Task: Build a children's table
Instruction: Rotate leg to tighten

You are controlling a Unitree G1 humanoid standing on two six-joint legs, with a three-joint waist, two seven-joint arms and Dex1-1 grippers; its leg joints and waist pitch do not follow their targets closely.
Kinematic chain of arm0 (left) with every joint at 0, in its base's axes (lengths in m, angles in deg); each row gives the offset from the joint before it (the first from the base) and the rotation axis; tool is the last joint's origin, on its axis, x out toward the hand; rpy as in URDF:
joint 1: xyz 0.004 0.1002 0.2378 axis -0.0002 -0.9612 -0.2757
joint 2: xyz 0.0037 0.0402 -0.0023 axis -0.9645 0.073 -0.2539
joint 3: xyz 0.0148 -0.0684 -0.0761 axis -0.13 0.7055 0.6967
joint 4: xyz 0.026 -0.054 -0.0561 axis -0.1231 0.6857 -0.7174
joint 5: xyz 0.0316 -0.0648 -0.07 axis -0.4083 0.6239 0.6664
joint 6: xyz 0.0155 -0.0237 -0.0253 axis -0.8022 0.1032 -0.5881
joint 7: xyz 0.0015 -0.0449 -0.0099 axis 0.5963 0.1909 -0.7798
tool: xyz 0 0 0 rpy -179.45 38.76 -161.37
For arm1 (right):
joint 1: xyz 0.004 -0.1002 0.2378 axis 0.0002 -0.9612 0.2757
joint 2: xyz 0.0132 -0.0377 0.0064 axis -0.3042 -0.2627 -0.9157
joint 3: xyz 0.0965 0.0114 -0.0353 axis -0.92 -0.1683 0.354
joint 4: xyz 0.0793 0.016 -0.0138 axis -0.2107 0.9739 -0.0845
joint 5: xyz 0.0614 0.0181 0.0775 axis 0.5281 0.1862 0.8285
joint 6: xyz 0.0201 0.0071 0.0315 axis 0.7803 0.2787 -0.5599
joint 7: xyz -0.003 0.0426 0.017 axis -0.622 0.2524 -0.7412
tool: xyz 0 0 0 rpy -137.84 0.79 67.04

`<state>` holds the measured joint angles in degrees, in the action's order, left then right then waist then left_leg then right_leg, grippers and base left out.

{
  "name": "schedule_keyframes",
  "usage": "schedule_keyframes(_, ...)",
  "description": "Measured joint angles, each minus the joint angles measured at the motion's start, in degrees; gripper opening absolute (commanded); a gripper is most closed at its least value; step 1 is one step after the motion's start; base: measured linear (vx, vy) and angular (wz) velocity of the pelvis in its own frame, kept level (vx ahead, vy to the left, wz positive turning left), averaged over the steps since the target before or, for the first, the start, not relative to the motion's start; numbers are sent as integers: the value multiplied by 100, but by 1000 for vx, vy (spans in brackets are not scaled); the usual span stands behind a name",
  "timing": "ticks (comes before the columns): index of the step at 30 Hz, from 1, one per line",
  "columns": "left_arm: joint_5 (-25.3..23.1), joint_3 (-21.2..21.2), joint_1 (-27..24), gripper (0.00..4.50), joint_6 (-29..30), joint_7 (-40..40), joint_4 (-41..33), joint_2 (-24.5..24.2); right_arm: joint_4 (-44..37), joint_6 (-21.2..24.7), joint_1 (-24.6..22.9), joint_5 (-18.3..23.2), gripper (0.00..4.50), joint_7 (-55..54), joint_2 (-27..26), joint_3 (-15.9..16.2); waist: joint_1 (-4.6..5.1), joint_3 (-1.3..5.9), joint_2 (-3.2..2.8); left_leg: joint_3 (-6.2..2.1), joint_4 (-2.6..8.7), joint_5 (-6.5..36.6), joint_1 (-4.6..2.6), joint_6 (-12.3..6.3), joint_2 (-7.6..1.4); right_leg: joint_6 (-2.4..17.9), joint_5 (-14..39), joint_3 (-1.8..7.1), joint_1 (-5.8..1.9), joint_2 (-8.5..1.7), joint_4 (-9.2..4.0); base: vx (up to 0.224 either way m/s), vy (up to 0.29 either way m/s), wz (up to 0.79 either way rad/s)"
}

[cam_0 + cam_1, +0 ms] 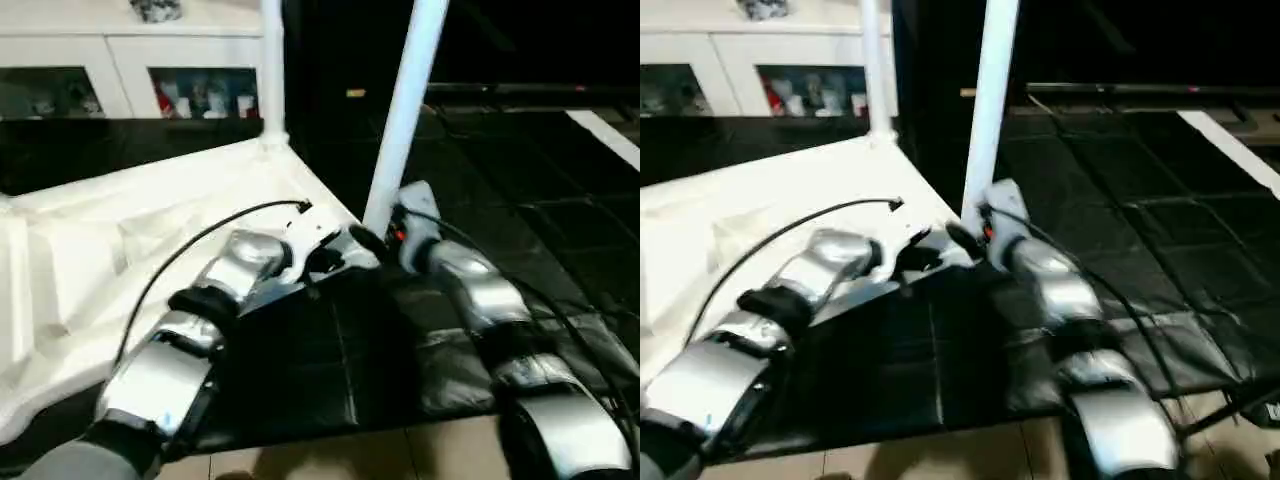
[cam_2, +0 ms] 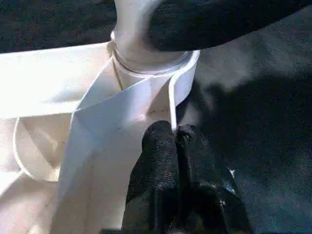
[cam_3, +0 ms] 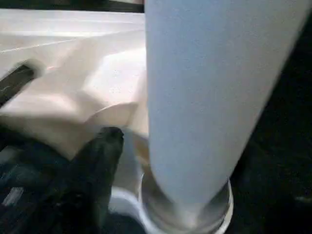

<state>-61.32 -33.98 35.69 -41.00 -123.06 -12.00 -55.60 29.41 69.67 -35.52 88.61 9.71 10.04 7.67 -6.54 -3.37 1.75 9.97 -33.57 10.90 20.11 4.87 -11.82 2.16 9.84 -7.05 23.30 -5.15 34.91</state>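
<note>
The white table top [image 1: 150, 230] lies upside down on the black floor mat [image 1: 330, 370], ribbed side up. Two white legs stand in its corner sockets: a far one [image 1: 271, 70] and a near one [image 1: 405, 110]. My left gripper [image 2: 173, 146] grips the table top's thin edge wall next to the near socket. My right gripper [image 3: 97, 161] sits beside that leg's base; it is partly open; I cannot tell whether it is moving. A cabinet [image 1: 120, 60] stands behind.
</note>
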Motion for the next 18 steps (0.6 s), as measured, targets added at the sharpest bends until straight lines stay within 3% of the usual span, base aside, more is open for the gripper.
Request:
schedule_keyframes(5,26,-204,-182,0,-441,-1029,-285,-423,-458,-39,-334,185,427,1237,465,290,-57,-2,-2,0,-8,5,-1,9,-4,2,-1,-5,1,-1,2,0,0,0)
schedule_keyframes(7,44,-345,-246,0,-598,-1554,-449,-602,-690,-59,-471,238,427,1824,684,424,-156,-1,-2,0,-12,10,-4,11,-3,2,-1,-5,3,-2,1,0,0,0)
schedule_keyframes(11,57,-482,-325,0,-862,-2263,-605,-785,-1074,28,-563,445,427,2777,962,637,-255,-1,-1,1,-24,11,-1,8,-3,2,-1,-5,5,-5,4,0,0,0)
schedule_keyframes(15,53,-591,-350,0,-1047,-2700,-700,-898,-1291,119,-605,550,427,3448,1224,829,-316,0,0,1,-31,11,-2,9,-4,3,-2,-5,1,-6,8,0,0,0)
schedule_keyframes(16,56,-628,-378,0,-1094,-2810,-762,-926,-1301,130,-620,557,402,3597,1257,857,-327,0,0,1,-31,11,-2,9,-4,3,-2,-5,0,-6,8,0,0,0)
schedule_keyframes(18,61,-680,-421,0,-1143,-2967,-856,-979,-1302,134,-656,558,402,3725,1284,909,-333,0,1,1,-31,11,-2,9,-4,2,-2,-5,-1,-7,8,0,0,0)
